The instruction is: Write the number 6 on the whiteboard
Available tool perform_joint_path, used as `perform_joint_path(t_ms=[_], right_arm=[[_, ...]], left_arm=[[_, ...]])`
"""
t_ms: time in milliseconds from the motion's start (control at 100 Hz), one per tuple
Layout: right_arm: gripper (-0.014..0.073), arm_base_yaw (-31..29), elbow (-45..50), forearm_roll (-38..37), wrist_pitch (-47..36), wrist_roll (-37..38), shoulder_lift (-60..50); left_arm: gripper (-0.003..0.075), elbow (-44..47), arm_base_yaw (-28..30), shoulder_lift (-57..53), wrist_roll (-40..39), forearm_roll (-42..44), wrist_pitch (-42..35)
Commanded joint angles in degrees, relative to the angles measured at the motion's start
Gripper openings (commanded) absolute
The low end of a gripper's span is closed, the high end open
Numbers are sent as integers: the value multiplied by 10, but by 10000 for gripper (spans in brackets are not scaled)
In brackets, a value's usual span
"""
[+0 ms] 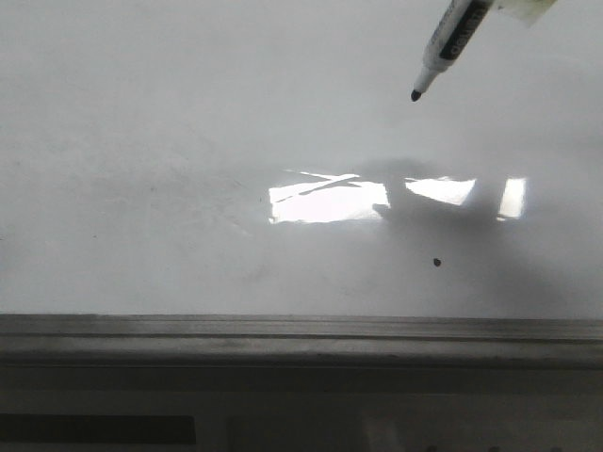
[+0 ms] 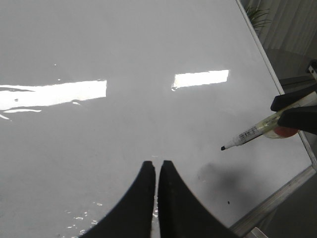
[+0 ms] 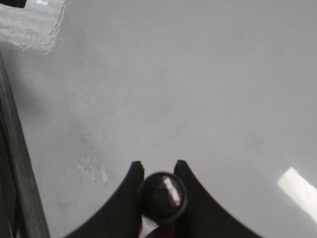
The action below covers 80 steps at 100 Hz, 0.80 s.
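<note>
One rail [image 1: 301, 330] runs along the near edge of the whiteboard [image 1: 141, 141], and just beyond it sits one small black dot [image 1: 437, 262] on otherwise unmarked white. Farther back, one marker [image 1: 450, 42] hangs tilted in my right gripper [image 3: 158, 166], its black tip down and apart from the surface, over the right part of the board. My right fingers are clamped around the marker's barrel; my left gripper [image 2: 157, 166] has its fingertips pressed together on nothing, poised above the board's middle. No number 6 shows anywhere, so I judge the writing not yet begun.

The risks, as I see them: if I bring the tip down at too steep a slant, it could skid on the glossy surface and smear the stroke. If I press too hard, the barrel might slide in my grip and the curve would wobble. Starting too close to the right edge could leave the loop cramped.
</note>
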Motion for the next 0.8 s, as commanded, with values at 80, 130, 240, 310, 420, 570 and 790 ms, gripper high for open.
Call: perform_joint_path(t_ms=[80, 130, 240, 310, 420, 570, 790], right_arm=[[-43, 0, -21, 16, 4, -5, -14], [-43, 0, -21, 16, 8, -5, -14], [-43, 0, -21, 16, 21, -5, -13], [-43, 0, -21, 16, 32, -5, -13], [-43, 0, -21, 16, 47, -5, -13], [-43, 0, -21, 16, 78, -5, -13], [-43, 0, -21, 11, 101, -5, -36]], left_arm=[[-20, -15, 1, 6, 0, 6, 18], [-20, -15, 1, 6, 0, 6, 18], [-20, -15, 1, 6, 0, 6, 18], [-20, -15, 1, 6, 0, 6, 18], [-20, -15, 1, 6, 0, 6, 18], [-20, -15, 1, 6, 0, 6, 18], [-20, -15, 1, 6, 0, 6, 18]])
